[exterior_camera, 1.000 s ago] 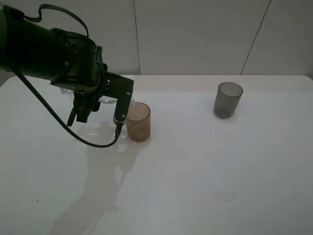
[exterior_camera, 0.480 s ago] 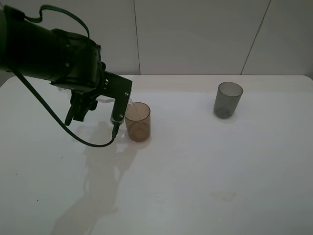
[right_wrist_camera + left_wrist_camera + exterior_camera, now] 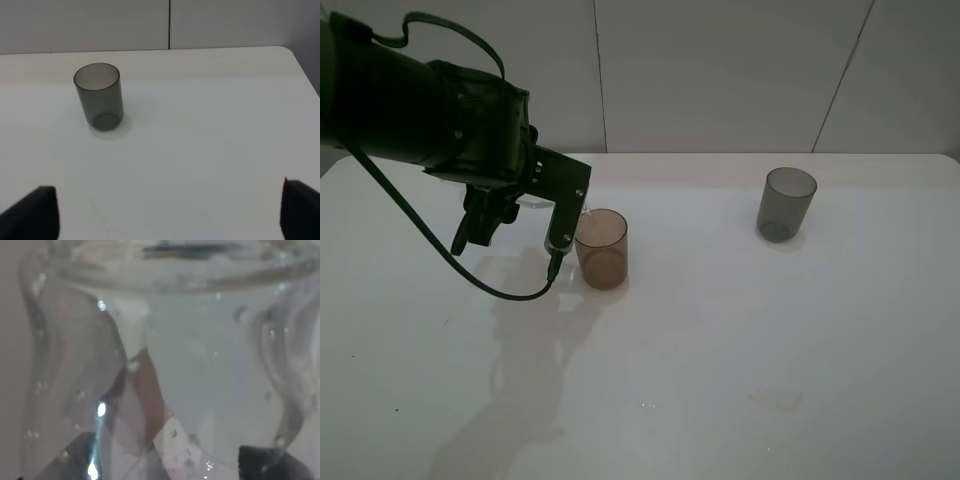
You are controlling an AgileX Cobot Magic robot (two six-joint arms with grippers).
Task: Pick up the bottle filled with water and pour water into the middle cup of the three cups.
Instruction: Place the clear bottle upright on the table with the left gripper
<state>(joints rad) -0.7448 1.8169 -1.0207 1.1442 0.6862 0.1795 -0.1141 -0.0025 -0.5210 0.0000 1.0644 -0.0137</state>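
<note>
The clear bottle (image 3: 582,209) is held tilted, its neck at the far-left rim of the amber-brown middle cup (image 3: 603,249), which stands upright on the white table. My left gripper (image 3: 515,228) is shut on the bottle, with black fingers on either side of it. In the left wrist view the bottle (image 3: 170,365) fills the frame, wet with droplets, and a brownish shape shows through it. A smoky grey cup (image 3: 786,204) stands far to the right and appears again in the right wrist view (image 3: 99,96). My right gripper (image 3: 170,212) hangs open, well short of the grey cup.
The white table (image 3: 740,340) has a faint wet mark (image 3: 776,400) near its front. A black cable (image 3: 490,285) loops down from the left arm close to the amber cup. The table's right edge (image 3: 305,70) lies beyond the grey cup.
The left gripper has lifted a little with the bottle, keeping its neck at the amber cup's rim. The cups have not moved.
</note>
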